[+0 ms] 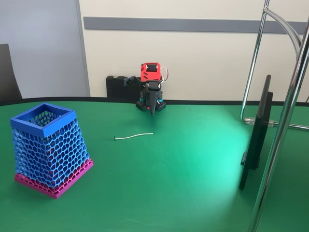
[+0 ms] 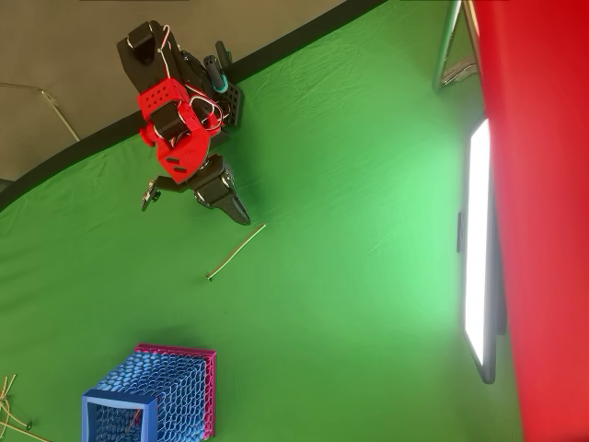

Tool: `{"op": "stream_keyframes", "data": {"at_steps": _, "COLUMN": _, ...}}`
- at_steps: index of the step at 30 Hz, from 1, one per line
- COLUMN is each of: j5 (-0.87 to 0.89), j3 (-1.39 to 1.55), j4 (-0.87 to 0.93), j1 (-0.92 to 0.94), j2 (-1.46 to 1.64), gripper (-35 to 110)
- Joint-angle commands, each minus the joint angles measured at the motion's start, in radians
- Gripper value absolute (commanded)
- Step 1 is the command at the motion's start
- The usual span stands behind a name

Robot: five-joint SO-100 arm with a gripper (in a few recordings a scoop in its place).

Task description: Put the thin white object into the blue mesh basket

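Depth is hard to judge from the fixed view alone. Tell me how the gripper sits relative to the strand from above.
Observer: Overhead, the gripper tip points toward the strand's upper-right end, with a gap between them.
Operator: Now place the basket.
Observer: The basket stands at the picture's bottom left, past the strand's other end, well apart.
Operator: Report anything I'm missing.
Observer: Thin yellowish strands lie at the left edge beside the basket.

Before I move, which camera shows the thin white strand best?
The overhead view: the thin white strand lies full-length on the green cloth, just beyond the gripper. The fixed view shows it foreshortened, low across the table.
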Motion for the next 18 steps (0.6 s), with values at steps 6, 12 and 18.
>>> {"op": "stream_keyframes", "data": {"at_steps": 6, "j5": -0.049, "j3": -0.230, "j4": -0.034, "j1": 0.011, "j2": -0.313, "gripper": 1}}
{"op": "stream_keyframes", "data": {"at_steps": 12, "j5": -0.091, "j3": -0.374, "j4": -0.044, "j1": 0.051, "j2": -0.525, "gripper": 1}}
{"op": "stream_keyframes", "data": {"at_steps": 18, "j5": -0.130, "j3": -0.511, "j4": -0.015, "j1": 0.110, "j2": -0.672, "gripper": 1}}
